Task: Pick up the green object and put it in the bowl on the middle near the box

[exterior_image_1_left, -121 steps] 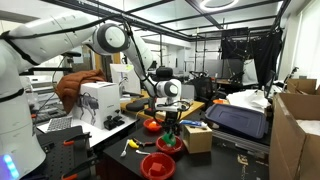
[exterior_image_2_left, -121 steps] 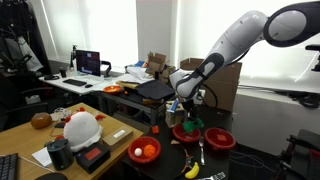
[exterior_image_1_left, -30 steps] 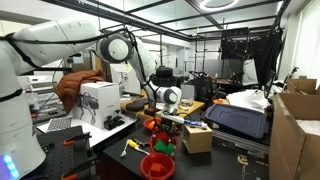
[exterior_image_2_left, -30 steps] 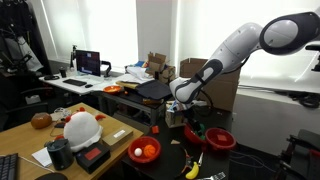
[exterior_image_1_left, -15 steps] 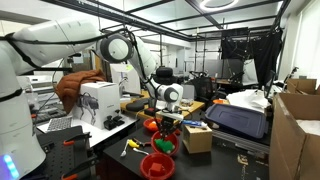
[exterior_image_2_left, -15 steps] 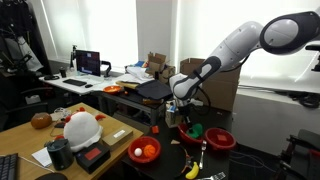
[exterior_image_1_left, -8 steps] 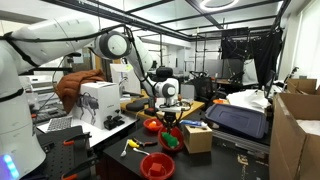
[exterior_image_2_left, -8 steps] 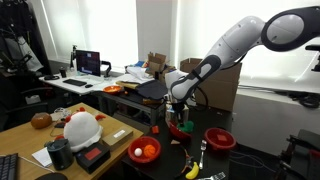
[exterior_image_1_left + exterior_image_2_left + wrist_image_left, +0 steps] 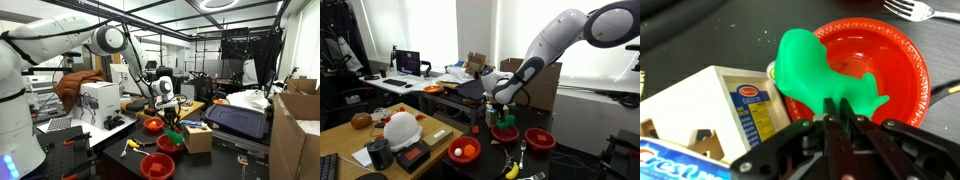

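Dark tabletop (image 9: 700,30) under pincer (image 9: 837,118) tight on green object (image 9: 810,65), bowl (image 9: 895,60) half hidden behind it, box (image 9: 710,105) cropped

Bright ceiling light (image 9: 218,4), glaring windows (image 9: 470,30), wrist view softly blurred

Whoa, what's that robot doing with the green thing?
The robot's hand is pinched shut on the green object, holding it by one end right over the red bowl. That bowl sits next to the small box. The hand has not let go yet, so the green object is not lying loose in the bowl. A fork lies just past the bowl.
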Controlling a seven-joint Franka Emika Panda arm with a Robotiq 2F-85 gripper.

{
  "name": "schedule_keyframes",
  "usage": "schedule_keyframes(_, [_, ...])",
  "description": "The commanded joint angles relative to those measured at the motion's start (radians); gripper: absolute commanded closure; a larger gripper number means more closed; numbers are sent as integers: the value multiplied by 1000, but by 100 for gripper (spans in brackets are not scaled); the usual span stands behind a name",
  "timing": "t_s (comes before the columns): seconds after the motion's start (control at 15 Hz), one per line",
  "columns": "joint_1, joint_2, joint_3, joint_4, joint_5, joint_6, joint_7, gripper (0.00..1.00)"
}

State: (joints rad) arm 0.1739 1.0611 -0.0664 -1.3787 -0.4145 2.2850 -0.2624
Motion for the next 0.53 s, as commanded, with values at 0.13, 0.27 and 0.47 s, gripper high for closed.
schedule_keyframes(0.13, [107,-99,-106,-141,-163,39,174,98])
schedule_keyframes(0.27, [132,-131,-117,-180,-213,25,217,98])
schedule_keyframes(0.47, [161,-171,-116,-236,-284,0,291,98])
